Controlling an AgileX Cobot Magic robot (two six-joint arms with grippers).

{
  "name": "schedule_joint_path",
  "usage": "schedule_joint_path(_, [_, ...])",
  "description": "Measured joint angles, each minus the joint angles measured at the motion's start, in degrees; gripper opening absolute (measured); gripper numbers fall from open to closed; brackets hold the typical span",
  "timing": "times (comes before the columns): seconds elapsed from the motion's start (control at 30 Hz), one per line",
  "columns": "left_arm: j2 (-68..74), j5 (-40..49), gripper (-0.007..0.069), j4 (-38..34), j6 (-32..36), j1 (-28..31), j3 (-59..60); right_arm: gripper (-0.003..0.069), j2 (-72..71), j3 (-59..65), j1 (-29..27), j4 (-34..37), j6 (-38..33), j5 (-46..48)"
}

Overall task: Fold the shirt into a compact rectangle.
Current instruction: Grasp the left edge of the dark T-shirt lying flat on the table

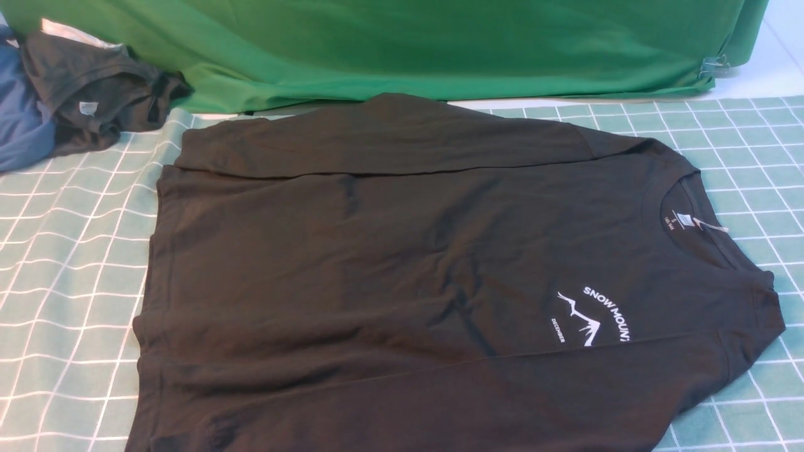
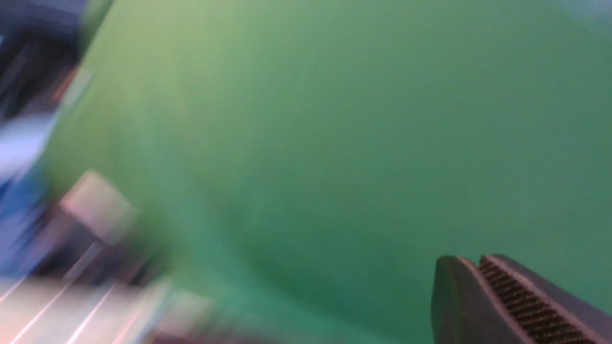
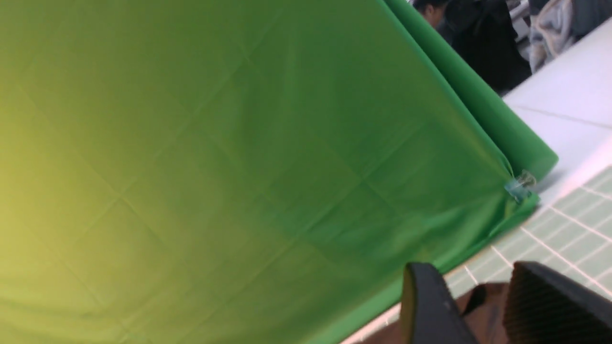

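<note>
The black long-sleeved shirt (image 1: 402,270) lies flat on the checked cloth, its crew neck and white neck label (image 1: 681,221) to the right. The white "SNOW MOUNT" print (image 1: 593,317) faces up. One sleeve is folded across the far edge of the body and the other across the near edge. Neither gripper shows in the front view. In the blurred left wrist view my left gripper (image 2: 471,260) is shut with nothing in it, in front of green cloth. In the right wrist view my right gripper (image 3: 473,277) is open, with a bit of the shirt (image 3: 487,306) seen beyond its gap.
A big green cloth (image 1: 402,50) hangs along the back, held by a clip (image 1: 715,66) at the right. A dark grey garment (image 1: 94,88) and a blue one (image 1: 19,119) are piled at the back left. The pale green checked tablecloth (image 1: 69,251) covers the table.
</note>
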Motion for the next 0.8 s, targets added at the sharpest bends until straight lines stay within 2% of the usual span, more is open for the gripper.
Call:
schedule_joint_path(0.13, [16.10, 23.10, 0.0015, -2.81, 13.01, 0.00, -6.53, 0.0234, 0.00, 0.00, 0.00, 0.05, 1.42, -1.63])
schedule_joint_path(0.2, [24.12, 29.83, 0.0015, -6.22, 17.66, 0.00, -6.91, 0.0220, 0.00, -0.53, 0.30, 0.05, 2.06, -0.14])
schedule_joint_path(0.3, [32.27, 33.85, 0.0015, -11.21, 24.27, 0.00, -6.28, 0.0158, 0.42, -5.28, 1.92, 0.11, 0.79, 6.43])
schedule_joint_path(0.37, [37.88, 34.29, 0.0010, -15.26, 28.56, 0.00, -5.14, 0.0077, 3.08, -11.81, 3.96, 0.22, -4.40, 14.66])
schedule_joint_path(0.47, [43.41, 32.18, 0.0002, -17.91, 32.94, -2.20, -4.36, 0.0029, 9.55, -20.42, 7.03, 0.22, -11.04, 22.14])
schedule_joint_path(0.53, [46.47, 29.99, 0.0001, -18.08, 33.31, -5.91, -4.36, 0.0022, 14.31, -24.45, 8.90, 0.22, -14.38, 25.22])
schedule_joint_path(0.6, [49.97, 26.75, 0.0001, -16.99, 30.74, -12.51, -4.36, 0.0022, 21.13, -28.59, 10.72, 0.22, -16.96, 27.53])
schedule_joint_path(0.67, [52.61, 25.58, 0.0001, -12.55, 26.63, -17.98, -4.36, 0.0022, 25.66, -30.65, 12.06, 0.22, -18.31, 29.10])
schedule_joint_path(0.73, [56.22, 26.45, 0.0001, -3.40, 17.80, -24.16, -4.36, 0.0022, 30.85, -32.37, 14.07, 0.22, -19.48, 30.80])
schedule_joint_path(0.77, [57.68, 27.44, 0.0001, 1.28, 13.52, -25.91, -4.36, 0.0022, 32.69, -32.68, 14.99, 0.22, -19.86, 31.30])
schedule_joint_path(0.8, [57.96, 27.66, 0.0001, 1.28, 13.52, -26.16, -4.36, 0.0022, 33.30, -32.79, 15.17, 0.22, -19.86, 31.50])
